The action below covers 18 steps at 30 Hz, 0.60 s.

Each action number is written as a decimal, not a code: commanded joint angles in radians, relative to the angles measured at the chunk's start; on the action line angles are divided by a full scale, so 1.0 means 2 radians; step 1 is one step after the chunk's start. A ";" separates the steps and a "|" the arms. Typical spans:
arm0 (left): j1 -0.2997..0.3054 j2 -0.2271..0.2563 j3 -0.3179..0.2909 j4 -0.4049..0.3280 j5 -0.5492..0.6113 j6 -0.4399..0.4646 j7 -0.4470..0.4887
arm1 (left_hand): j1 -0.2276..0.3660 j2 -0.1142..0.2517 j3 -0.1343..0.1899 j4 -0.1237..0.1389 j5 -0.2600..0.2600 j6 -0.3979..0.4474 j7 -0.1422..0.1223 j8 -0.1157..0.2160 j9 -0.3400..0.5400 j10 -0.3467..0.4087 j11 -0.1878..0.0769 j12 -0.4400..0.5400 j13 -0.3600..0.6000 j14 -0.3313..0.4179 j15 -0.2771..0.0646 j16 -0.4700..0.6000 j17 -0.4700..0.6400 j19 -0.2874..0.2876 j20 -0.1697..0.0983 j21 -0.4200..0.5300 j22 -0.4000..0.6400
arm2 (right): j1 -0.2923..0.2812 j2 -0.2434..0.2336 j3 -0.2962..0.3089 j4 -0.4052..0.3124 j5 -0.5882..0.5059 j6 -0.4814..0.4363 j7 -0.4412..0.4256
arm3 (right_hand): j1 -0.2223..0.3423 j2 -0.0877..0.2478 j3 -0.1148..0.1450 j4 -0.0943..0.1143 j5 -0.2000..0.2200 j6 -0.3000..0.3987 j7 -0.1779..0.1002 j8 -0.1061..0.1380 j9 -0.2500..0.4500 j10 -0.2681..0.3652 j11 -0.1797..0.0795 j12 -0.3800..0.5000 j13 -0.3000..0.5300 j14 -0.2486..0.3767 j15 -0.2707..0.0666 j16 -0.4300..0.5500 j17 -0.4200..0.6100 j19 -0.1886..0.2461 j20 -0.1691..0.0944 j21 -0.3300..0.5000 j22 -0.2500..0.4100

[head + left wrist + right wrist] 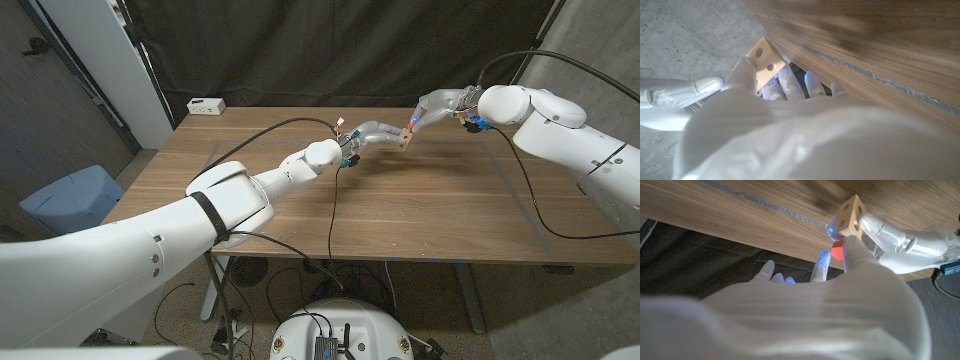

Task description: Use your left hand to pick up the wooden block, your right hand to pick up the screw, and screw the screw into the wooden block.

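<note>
Item, my left hand (372,133): arm stretched far over the bench (420,210), fingers (790,82) clamped on the wooden block (405,137), held off the surface near the far edge. Item, my right hand (437,104): arm reaching in from the right, fingers (852,247) pinching the red-headed screw (838,251) against the block's face. Item, white box (206,105): far left corner.
</note>
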 commanded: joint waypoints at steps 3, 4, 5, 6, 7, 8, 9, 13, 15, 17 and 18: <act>-0.002 0.001 0.001 0.000 0.001 0.000 -0.003 | 0.004 0.004 0.002 0.001 0.003 0.007 -0.002 0.006 0.002 0.001 -0.003 0.002 0.001 0.005 -0.038 0.001 0.001 0.003 -0.001 0.003 0.001 | 0.001 0.008 -0.004 0.001 -0.009 -0.005 -0.008 | 0.007 -0.002 0.002 0.004 0.002 0.022 0.002 0.009 -0.001 0.010 0.001 0.004 0.001 0.008 -0.002 0.004 0.000 0.005 -0.001 0.003 0.001; -0.001 0.001 0.001 0.000 0.000 -0.001 -0.004 | 0.004 0.004 0.002 0.001 0.003 0.007 -0.002 0.006 0.002 0.002 -0.003 0.002 0.001 0.005 -0.038 0.001 0.001 0.003 -0.001 0.003 0.001 | 0.001 0.008 -0.004 0.000 -0.010 -0.006 -0.008 | 0.007 -0.002 0.002 0.004 0.002 0.025 0.002 0.009 -0.001 0.011 0.001 0.004 0.001 0.009 -0.001 0.004 0.000 0.006 -0.001 0.003 0.001; -0.001 0.001 0.001 0.000 0.001 -0.001 -0.004 | 0.004 0.004 0.002 0.001 0.003 0.007 -0.002 0.006 0.002 0.002 -0.003 0.002 0.000 0.005 -0.038 0.001 0.001 0.003 -0.001 0.002 0.001 | 0.001 0.008 -0.004 0.000 -0.010 -0.008 -0.010 | 0.007 -0.003 0.002 0.004 0.002 0.027 0.001 0.010 -0.001 0.014 0.001 0.005 0.001 0.009 -0.001 0.004 0.000 0.007 -0.001 0.004 0.001; -0.001 0.001 0.001 0.000 0.001 -0.002 -0.003 | 0.004 0.004 0.002 0.001 0.003 0.007 -0.002 0.006 0.002 0.002 -0.003 0.002 0.000 0.005 -0.038 0.001 0.001 0.002 -0.001 0.002 0.001 | 0.000 0.009 -0.004 -0.001 -0.011 -0.009 -0.011 | 0.007 -0.003 0.002 0.005 0.002 0.031 0.001 0.011 -0.001 0.015 -0.001 0.006 0.001 0.010 -0.001 0.004 0.000 0.008 -0.001 0.004 0.001; -0.001 0.001 0.001 0.000 0.001 -0.002 -0.004 | 0.004 0.004 0.002 0.000 0.003 0.007 -0.002 0.006 0.002 0.001 -0.003 0.002 0.000 0.005 -0.038 0.001 0.001 0.002 -0.002 0.002 0.001 | 0.000 0.009 -0.004 -0.002 -0.011 -0.010 -0.011 | 0.007 -0.003 0.002 0.005 0.002 0.034 0.000 0.013 -0.001 0.017 -0.001 0.006 0.001 0.012 -0.002 0.005 0.000 0.010 -0.001 0.004 0.001; -0.001 0.001 0.001 0.000 0.001 -0.003 -0.004 | 0.004 0.004 0.002 0.000 0.003 0.007 -0.002 0.006 0.002 0.001 -0.003 0.002 0.000 0.005 -0.038 0.001 0.001 0.002 -0.002 0.002 0.001 | -0.001 0.009 -0.004 -0.003 -0.012 -0.011 -0.013 | 0.008 -0.003 0.002 0.005 0.002 0.038 0.000 0.014 -0.001 0.017 -0.001 0.006 0.001 0.014 -0.003 0.005 0.001 0.011 -0.002 0.004 0.001; -0.001 0.002 0.001 0.000 0.001 -0.003 -0.004 | 0.004 0.004 0.002 0.000 0.003 0.007 -0.002 0.006 0.002 0.001 -0.003 0.002 0.000 0.005 -0.038 0.001 0.001 0.002 -0.002 0.002 0.001 | -0.001 0.009 -0.004 -0.003 -0.012 -0.012 -0.013 | 0.008 -0.003 0.002 0.005 0.002 0.041 -0.001 0.016 0.000 0.020 -0.002 0.007 0.001 0.015 -0.003 0.005 0.001 0.012 -0.003 0.004 0.001; 0.001 0.003 0.001 0.000 0.001 -0.008 -0.004 | 0.004 0.004 0.003 0.000 0.003 0.007 -0.002 0.006 0.002 0.001 -0.003 0.002 0.000 0.005 -0.037 0.001 0.001 0.003 -0.002 0.002 0.001 | -0.004 0.009 -0.004 -0.007 -0.013 -0.017 -0.015 | 0.009 -0.003 0.002 0.006 0.001 0.054 -0.001 0.023 0.003 0.030 -0.001 0.009 0.000 0.020 -0.004 0.007 0.001 0.016 -0.003 0.004 0.001; 0.002 0.004 0.001 0.000 0.002 -0.011 -0.004 | 0.004 0.004 0.003 0.000 0.003 0.007 -0.002 0.006 0.002 0.002 -0.003 0.002 0.000 0.005 -0.037 0.001 0.001 0.003 -0.002 0.003 0.001 | -0.005 0.008 -0.004 -0.009 -0.014 -0.018 -0.017 | 0.009 -0.003 0.002 0.006 0.001 0.059 -0.001 0.026 0.003 0.031 -0.001 0.009 0.000 0.021 -0.005 0.007 0.001 0.017 -0.003 0.004 0.001; 0.003 0.005 0.001 0.000 0.002 -0.014 -0.005 | 0.004 0.004 0.003 0.000 0.003 0.007 -0.002 0.006 0.002 0.002 -0.003 0.002 0.000 0.005 -0.038 0.001 0.001 0.003 -0.002 0.003 0.001 | -0.007 0.008 -0.003 -0.011 -0.013 -0.018 -0.019 | 0.010 -0.003 0.002 0.006 0.001 0.063 -0.002 0.028 0.004 0.034 -0.001 0.009 0.000 0.023 -0.006 0.007 0.001 0.017 -0.003 0.004 0.001; 0.003 0.005 0.001 0.000 0.002 -0.016 -0.005 | 0.004 0.004 0.002 0.000 0.003 0.007 -0.002 0.006 0.002 0.001 -0.003 0.002 0.000 0.005 -0.038 0.001 0.001 0.003 -0.002 0.002 0.001 | -0.008 0.008 -0.003 -0.012 -0.014 -0.020 -0.019 | 0.010 -0.003 0.002 0.006 0.001 0.065 -0.002 0.029 0.005 0.035 -0.002 0.009 0.000 0.024 -0.006 0.007 0.001 0.018 -0.003 0.004 0.001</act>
